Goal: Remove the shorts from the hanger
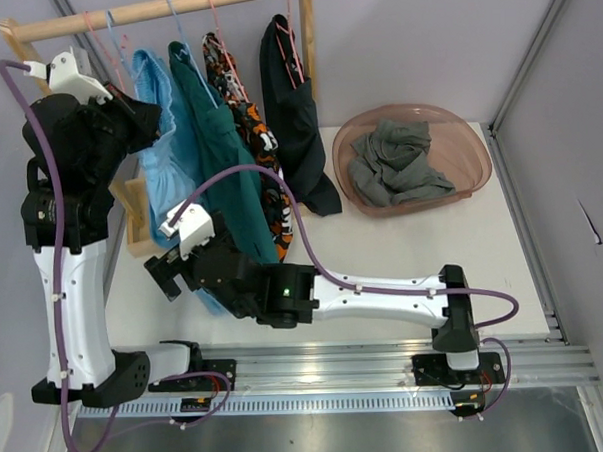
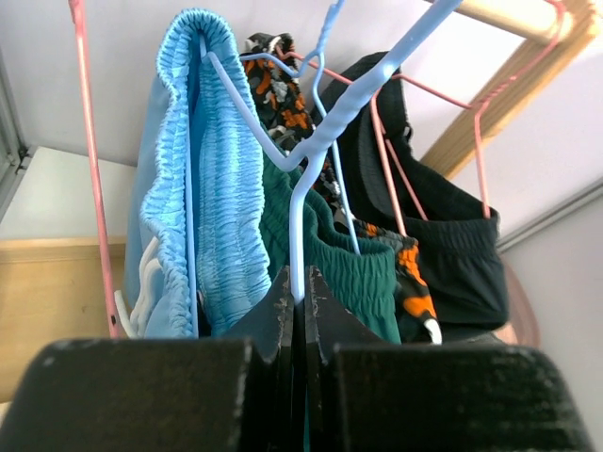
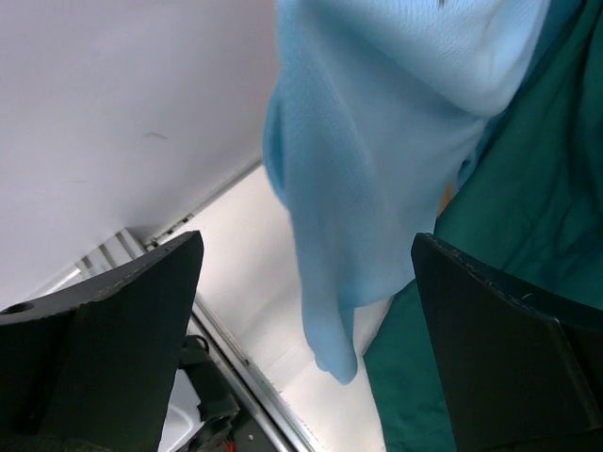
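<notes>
Left gripper: jaws pinched shut on the wire of the blue hanger, up at the rack. That hanger carries the light blue shorts, with the waistband bunched over one arm.

Right gripper: jaws spread wide, low beside the rack. A leg of the light blue shorts hangs between the fingers and does not visibly touch either.

Along the wooden rod, rightward from the light blue pair: teal shorts, patterned shorts, black shorts. All hang on wire hangers, draping down toward the tabletop.

Grey shorts: crumpled in a brownish translucent basin on the tabletop, right of the rack and well apart from both grippers.

Surface: tabletop white and matte. The wooden rack foot stands at its left side. A metal track runs along the near edge.

Room: walls pale lilac, with grey framing strips at the corners.
</notes>
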You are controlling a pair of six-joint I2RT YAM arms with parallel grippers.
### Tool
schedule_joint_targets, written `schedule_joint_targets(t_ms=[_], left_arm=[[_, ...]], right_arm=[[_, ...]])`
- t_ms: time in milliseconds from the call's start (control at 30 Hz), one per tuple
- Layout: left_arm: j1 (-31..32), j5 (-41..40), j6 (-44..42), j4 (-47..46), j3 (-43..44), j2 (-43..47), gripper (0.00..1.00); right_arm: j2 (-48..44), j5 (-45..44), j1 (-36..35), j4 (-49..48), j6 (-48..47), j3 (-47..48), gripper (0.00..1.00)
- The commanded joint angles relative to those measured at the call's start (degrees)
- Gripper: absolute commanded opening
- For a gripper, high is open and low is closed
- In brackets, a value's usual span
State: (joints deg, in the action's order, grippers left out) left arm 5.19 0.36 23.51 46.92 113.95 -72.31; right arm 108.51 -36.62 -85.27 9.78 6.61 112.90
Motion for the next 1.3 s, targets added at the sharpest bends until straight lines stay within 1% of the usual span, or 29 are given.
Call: schedule_joint_targets(t_ms=[0, 100, 200, 233, 267, 300, 367, 433, 467, 500, 533, 567, 600, 633, 733, 833, 933, 1000, 1067, 1200, 1267], left_arm=[[0.35, 2.54, 1.80, -5.17, -0.74, 4.46, 0.00], [0.35, 2.98, 2.42, -4.12, -1.36, 6.30, 0.00], [0.35, 2.98, 2.86, -3.94, -2.85, 8.41, 0.00], [0.35, 3.07, 2.86, -3.94, -3.47, 9.37, 0.00], [0.26, 3.15, 2.86, -3.94, -3.73, 9.64, 0.00], [0.26, 3.33, 2.77, -3.94, -4.00, 9.82, 0.00], [0.26, 3.07, 1.99, -3.85, -3.82, 9.82, 0.00], [0.26, 2.11, 1.02, -3.94, -3.30, 9.56, 0.00], [0.26, 1.40, -0.12, -4.55, -3.38, 9.73, 0.00], [0.26, 0.53, -0.56, -5.16, -3.73, 10.08, 0.00], [0.26, -1.66, -1.18, -5.69, -4.08, 10.35, 0.00], [0.26, -2.64, -2.31, -6.13, -4.17, 10.26, 0.00], [0.26, -3.25, -2.93, -6.22, -3.91, 10.00, 0.00], [0.26, -4.31, -3.38, -6.14, -3.65, 9.74, 0.00], [0.26, -5.89, -5.05, -6.40, -2.60, 8.33, 0.00], [0.26, -7.39, -6.19, -6.84, -1.45, 7.28, 0.00], [0.26, -7.65, -6.54, -7.45, -1.54, 7.10, 0.00], [0.26, -8.44, -7.25, -7.02, 0.29, 6.40, 0.00], [0.26, -7.92, -7.16, -5.52, 2.14, 5.17, 0.00], [0.26, -8.53, -7.60, -5.09, 3.64, 4.91, 0.00], [0.26, -7.05, -6.64, -4.29, 4.44, 4.90, 0.00]], right_arm=[[2.75, -1.00, 1.95, -1.34, 0.24, 2.85, 0.99], [4.16, -2.40, 3.10, -3.18, 0.25, 2.50, 0.99], [5.39, -4.16, 3.89, -5.73, -1.95, 2.67, 0.99], [5.57, -4.25, 3.98, -6.70, -2.48, 2.67, 0.96], [5.49, -4.25, 3.98, -6.88, -2.57, 2.50, 0.63], [5.22, -4.07, 3.89, -6.88, -2.39, 2.15, 0.40], [3.56, -4.42, 3.19, -7.49, -1.26, 0.31, 0.00], [1.37, -5.65, 0.91, -9.94, -0.73, -5.91, 0.00], [-1.52, -6.44, -0.32, -11.87, -0.11, -8.64, 0.00], [-3.20, -7.40, -3.03, -13.63, 0.24, -14.41, 0.00], [-4.52, -10.11, -4.62, -14.52, 0.68, -17.25, 0.00], [-7.23, -11.70, -6.20, -14.88, 1.38, -19.80, 0.00], [-8.39, -13.72, -7.96, -15.31, 1.91, -24.35, 0.00], [-9.36, -17.48, -11.28, -15.06, 2.70, -26.31, 0.00], [-12.09, -24.00, -17.09, -12.08, 8.49, -32.02, 0.00], [-12.27, -27.35, -20.18, -5.76, 17.36, -34.32, 0.00], [-11.22, -27.89, -20.28, -2.40, 22.90, -34.77, 0.00], [-10.34, -28.15, -20.28, -2.92, 23.18, -34.86, 0.00], [-9.55, -28.33, -20.11, -4.15, 21.35, -34.33, 0.00], [-8.05, -29.82, -20.11, -9.16, 17.12, -34.50, 0.00], [-7.44, -29.48, -19.50, -11.62, 15.55, -34.24, 0.00]])
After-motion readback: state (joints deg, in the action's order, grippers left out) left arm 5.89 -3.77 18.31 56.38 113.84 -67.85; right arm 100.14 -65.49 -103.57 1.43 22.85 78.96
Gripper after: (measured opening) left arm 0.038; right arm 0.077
